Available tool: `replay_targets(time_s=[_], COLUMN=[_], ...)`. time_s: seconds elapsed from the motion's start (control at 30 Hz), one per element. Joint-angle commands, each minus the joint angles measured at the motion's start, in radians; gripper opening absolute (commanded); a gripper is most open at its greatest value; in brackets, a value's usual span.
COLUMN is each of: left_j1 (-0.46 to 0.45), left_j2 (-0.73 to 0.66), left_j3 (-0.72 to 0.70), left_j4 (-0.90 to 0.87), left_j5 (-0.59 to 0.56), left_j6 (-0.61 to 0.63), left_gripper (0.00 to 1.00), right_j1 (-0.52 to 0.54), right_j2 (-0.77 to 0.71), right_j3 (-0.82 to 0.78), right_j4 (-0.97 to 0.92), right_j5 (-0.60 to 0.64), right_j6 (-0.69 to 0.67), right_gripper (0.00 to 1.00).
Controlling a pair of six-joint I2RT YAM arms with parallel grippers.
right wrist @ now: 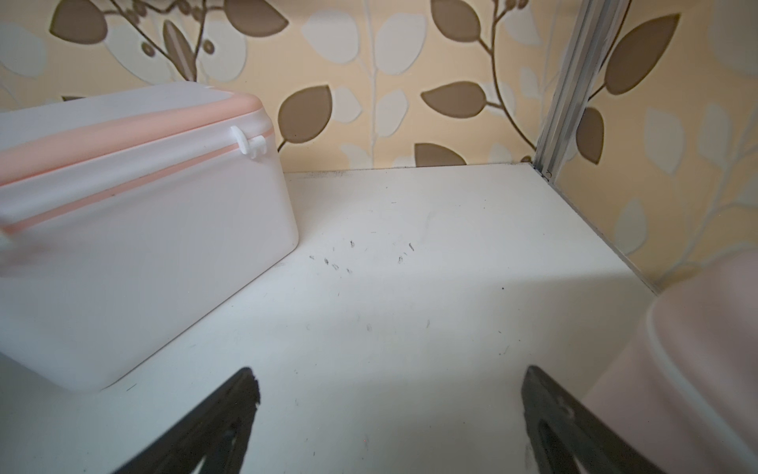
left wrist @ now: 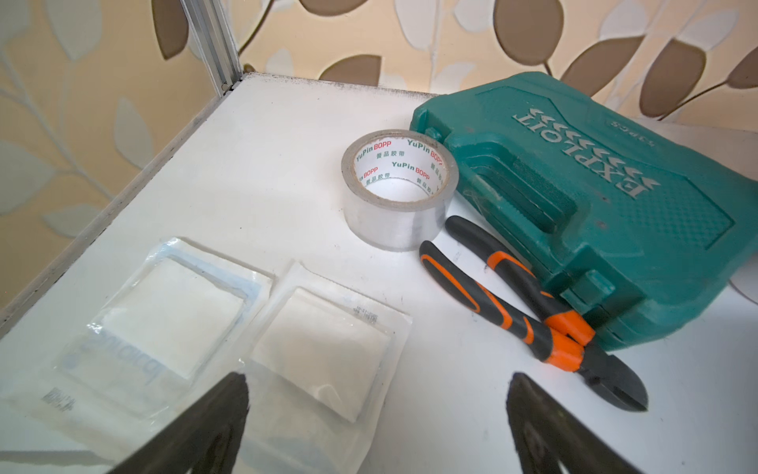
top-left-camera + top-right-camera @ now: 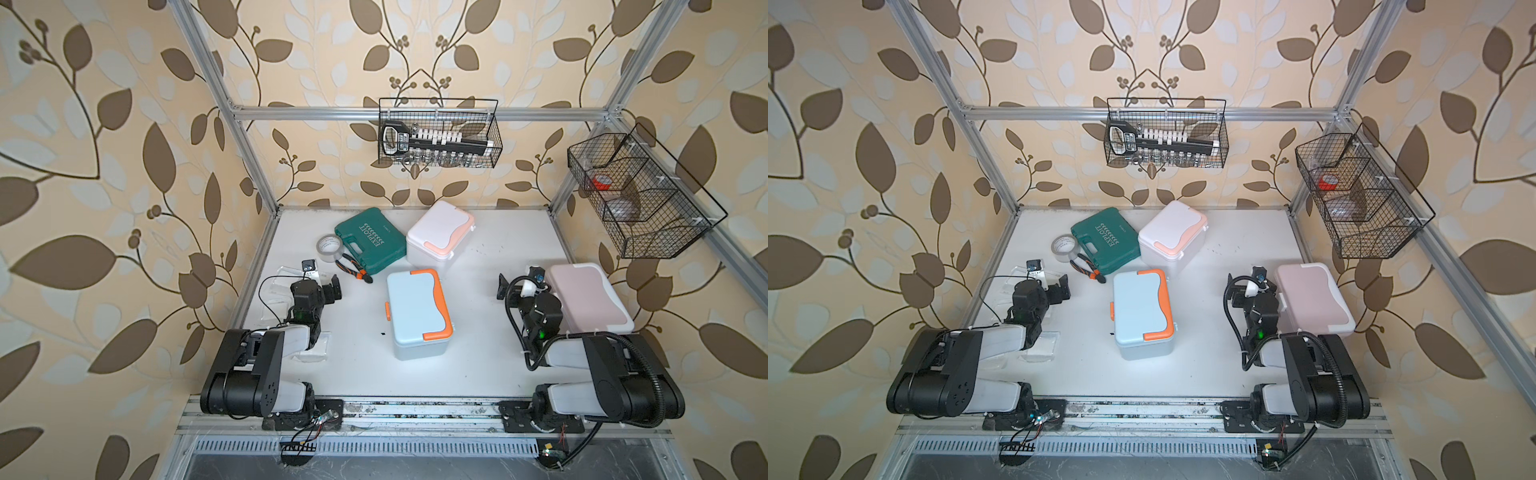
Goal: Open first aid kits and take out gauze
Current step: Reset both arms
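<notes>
Your left claw [image 2: 377, 381] gapes wide and empty over two flat, clear gauze packets [image 2: 176, 312] at the table's [image 3: 478, 266] left edge, half hidden by the arm in both top views. Your right claw [image 1: 391, 371] is equally wide and empty. The smooth, rounded blue kit [image 3: 415, 307], white kit [image 3: 436, 228] and pink kit [image 3: 586, 297] sit shut.

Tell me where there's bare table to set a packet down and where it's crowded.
Bare: between the blue box and the right arm; the back corner between white box and pink box; the front strip before the blue box. Crowded: the left, with tape, pliers, green case and gauze packets.
</notes>
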Motion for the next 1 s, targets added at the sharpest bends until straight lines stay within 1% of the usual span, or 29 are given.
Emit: replay_targets(time_s=[0.0,0.03,0.07,0.1,0.13,0.17,0.2,0.23,0.33,0.57,0.97], left_j1=[0.004,0.006,0.001,-0.009,-0.008,-0.007,-0.009,-0.007,-0.008,-0.009,-0.009], left_j2=[0.034,0.091,0.129,0.115,0.099,0.118,0.117,0.103,0.104,0.109,0.106], left_j3=[0.016,0.041,0.071,0.072,0.063,0.067,0.073,0.072,0.071,0.07,0.068], left_j4=[0.038,0.028,0.023,0.0,-0.007,0.011,-0.001,-0.017,-0.013,-0.007,-0.006], left_j5=[-0.037,-0.038,-0.045,-0.053,-0.044,-0.053,-0.053,-0.048,-0.048,-0.049,-0.049], left_j6=[-0.01,-0.008,0.011,0.006,0.002,0.009,0.006,0.002,0.002,0.004,0.004], left_gripper=[0.99,0.99,0.99,0.99,0.99,0.99,0.99,0.99,0.99,0.99,0.99], right_j1=[-0.005,-0.004,-0.005,-0.005,-0.007,-0.005,-0.013,-0.02,-0.026,-0.027,-0.027], right_j2=[0.065,0.134,0.135,0.091,0.096,0.117,0.119,0.098,0.105,0.129,0.108], right_j3=[0.061,0.119,0.127,0.108,0.095,0.11,0.136,0.122,0.137,0.161,0.138], right_j4=[-0.024,-0.043,-0.077,-0.107,-0.061,-0.057,-0.115,-0.117,-0.135,-0.159,-0.134], right_j5=[-0.009,-0.03,-0.042,-0.031,-0.048,-0.072,-0.098,-0.107,-0.154,-0.153,-0.149], right_j6=[-0.007,-0.02,-0.017,-0.014,-0.022,-0.036,-0.027,-0.025,-0.035,-0.035,-0.035], right_gripper=[1.0,1.0,1.0,1.0,1.0,1.0,1.0,1.0,1.0,1.0,1.0])
